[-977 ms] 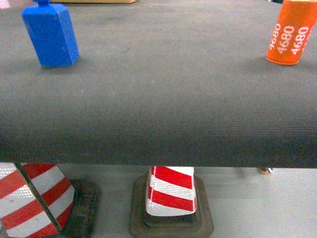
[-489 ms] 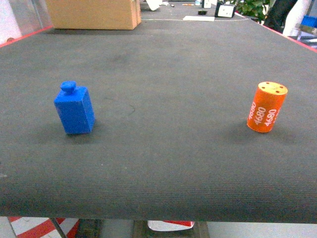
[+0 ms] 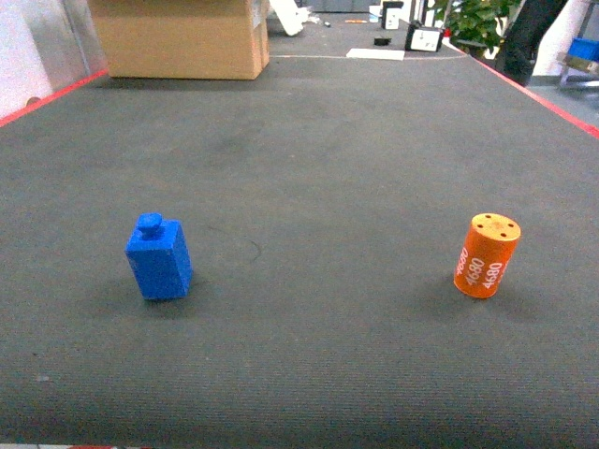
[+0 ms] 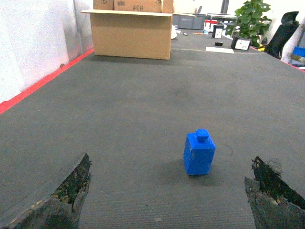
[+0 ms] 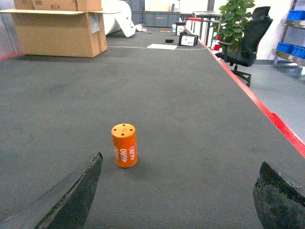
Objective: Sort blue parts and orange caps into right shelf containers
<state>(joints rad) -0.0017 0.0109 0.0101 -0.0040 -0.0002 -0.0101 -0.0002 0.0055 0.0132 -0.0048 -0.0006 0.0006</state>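
Dark-matted bench [image 3: 309, 168] with red edging. A blue part [image 3: 159, 257], a square block with a round knob on top, stands upright at left; an orange cap [image 3: 487, 255], a cylinder printed 4680, stands upright at right, well apart from it. The left hand [image 4: 167, 200] faces the blue part, fingers [image 4: 62, 195] spread wide. The right hand [image 5: 176, 200] faces the orange cap, likewise apart, touching nothing. A cardboard box [image 3: 182, 37] sits at the far end.
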